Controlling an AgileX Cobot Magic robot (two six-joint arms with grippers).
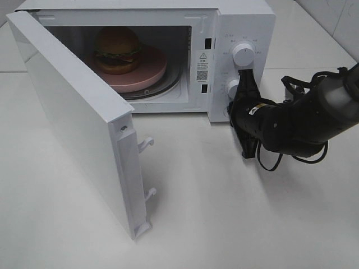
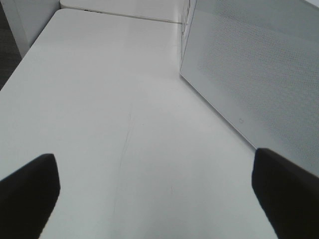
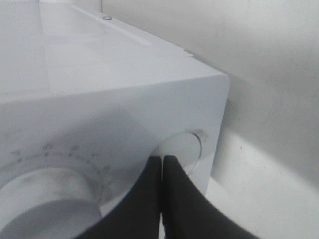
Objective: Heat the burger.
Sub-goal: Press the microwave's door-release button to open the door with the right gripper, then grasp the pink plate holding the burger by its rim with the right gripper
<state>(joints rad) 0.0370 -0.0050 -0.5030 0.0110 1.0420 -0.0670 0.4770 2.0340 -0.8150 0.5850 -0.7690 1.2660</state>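
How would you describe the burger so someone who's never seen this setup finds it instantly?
Find the white microwave with its door swung open. Inside, on a round pink plate, sits the burger: the only domed, golden-brown thing there, with green lettuce and a dark patty.

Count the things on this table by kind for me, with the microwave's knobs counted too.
Microwave: 1
Burger: 1
Pink plate: 1
Knobs: 2
Total: 5
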